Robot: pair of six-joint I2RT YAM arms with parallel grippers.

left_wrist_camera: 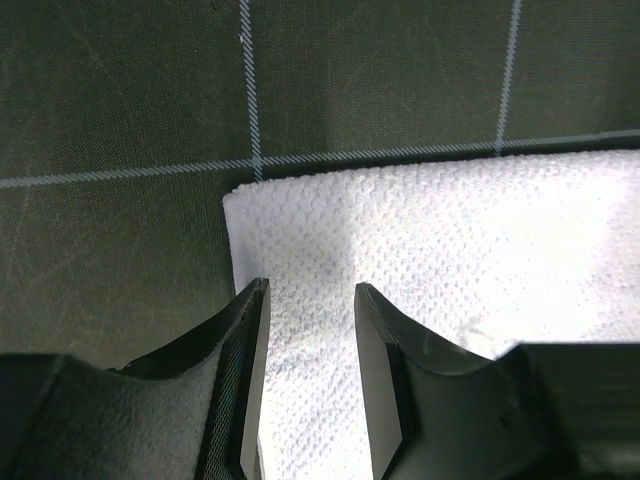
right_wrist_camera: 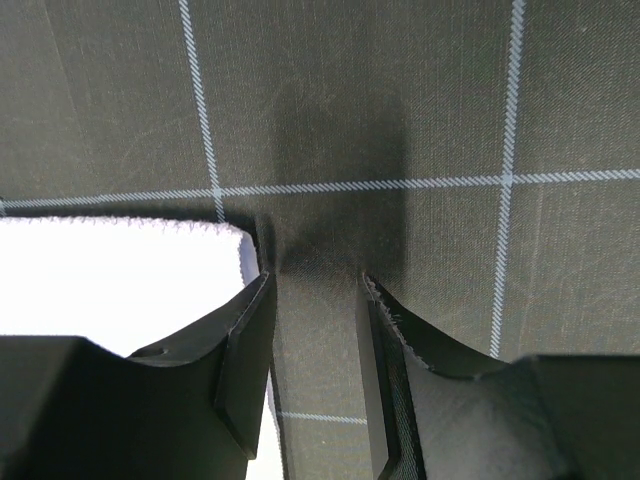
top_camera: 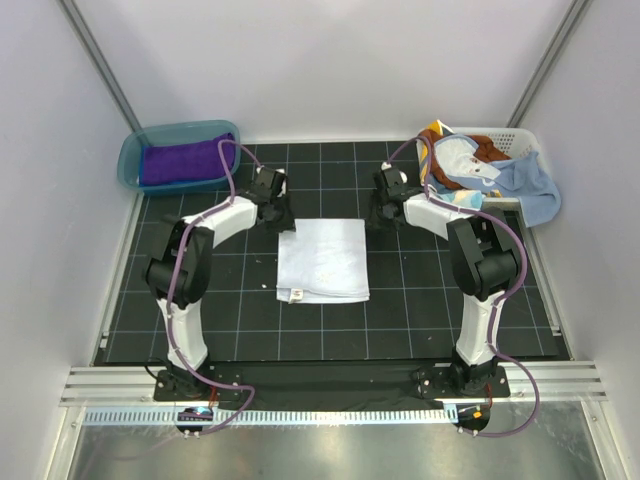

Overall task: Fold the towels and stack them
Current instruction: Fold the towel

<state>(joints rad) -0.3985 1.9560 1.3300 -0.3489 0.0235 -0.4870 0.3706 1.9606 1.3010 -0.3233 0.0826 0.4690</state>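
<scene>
A white towel (top_camera: 322, 260) lies folded flat in the middle of the black gridded mat. My left gripper (top_camera: 274, 207) hovers at its far left corner; in the left wrist view the gripper (left_wrist_camera: 310, 290) stands open, and the white towel (left_wrist_camera: 450, 240) lies flat under the gap. My right gripper (top_camera: 386, 206) is at the far right corner. In the right wrist view it (right_wrist_camera: 315, 280) is open over bare mat, with the towel's corner (right_wrist_camera: 120, 280) just left of its left finger. A purple towel (top_camera: 180, 162) lies in the teal tub (top_camera: 130, 165).
At the back right stands a white basket (top_camera: 515, 135) holding crumpled towels, an orange-brown one (top_camera: 488, 150) among them. A light blue towel (top_camera: 528, 185) hangs over its front rim. White walls close in the mat (top_camera: 400, 310) on three sides.
</scene>
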